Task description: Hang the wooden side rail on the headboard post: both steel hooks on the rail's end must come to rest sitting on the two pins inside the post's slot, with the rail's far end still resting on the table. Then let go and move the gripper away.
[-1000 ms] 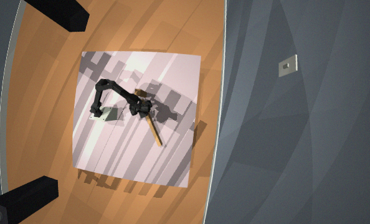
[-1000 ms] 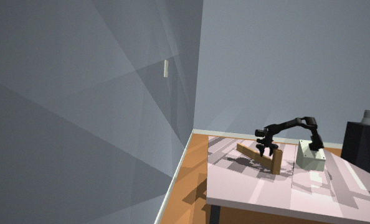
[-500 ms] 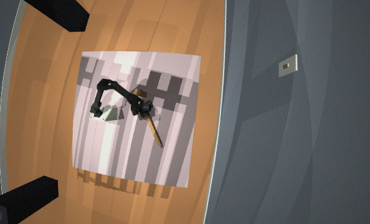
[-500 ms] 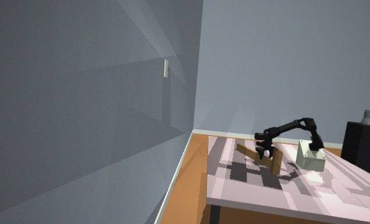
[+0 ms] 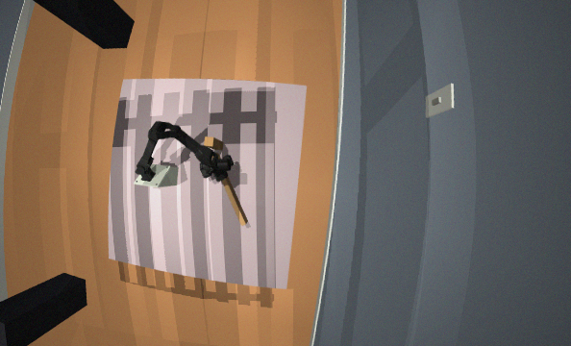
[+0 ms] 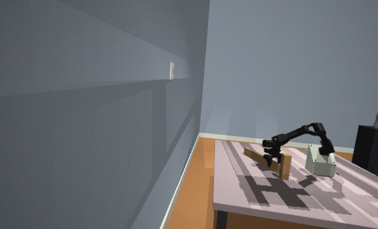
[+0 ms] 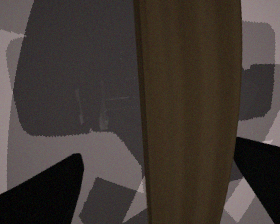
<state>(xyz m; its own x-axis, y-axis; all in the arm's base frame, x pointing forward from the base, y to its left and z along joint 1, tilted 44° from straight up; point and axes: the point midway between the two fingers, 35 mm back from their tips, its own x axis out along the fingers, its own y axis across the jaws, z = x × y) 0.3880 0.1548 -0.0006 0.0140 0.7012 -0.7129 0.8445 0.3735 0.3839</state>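
The gripper [image 5: 216, 175] [image 6: 273, 162] [image 7: 159, 153] is spread wide with nothing held, and the wooden rail [image 5: 235, 202] [image 6: 256, 156] [image 7: 191, 110] is seen between its fingers, near the post [image 5: 212, 142] [image 6: 286, 166]

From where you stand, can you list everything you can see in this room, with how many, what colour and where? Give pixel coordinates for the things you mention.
table [image 5: 295, 192] [image 6: 256, 206]: one, pale pink, on the orange floor
headboard post [image 5: 212, 142] [image 6: 286, 166]: one, light wood, standing on the table
side rail [image 5: 235, 202] [image 6: 255, 156] [image 7: 191, 100]: one, light wood, running from near the post across the table
wedge-shaped block [image 5: 169, 176] [image 6: 323, 169]: one, pale green, on the table under the arm's foot
wall plate [image 5: 446, 98] [image 6: 172, 70]: one, off-white, on the wall
large blocks [image 5: 40, 303] [image 6: 368, 152]: two in the top view, black, beyond the table
walls: blue-grey, around the room
robot arm [image 5: 189, 140] [image 6: 292, 136]: one, black, reaching over the table
gripper [image 7: 158, 150]: one, black, open, fingers either side of the rail
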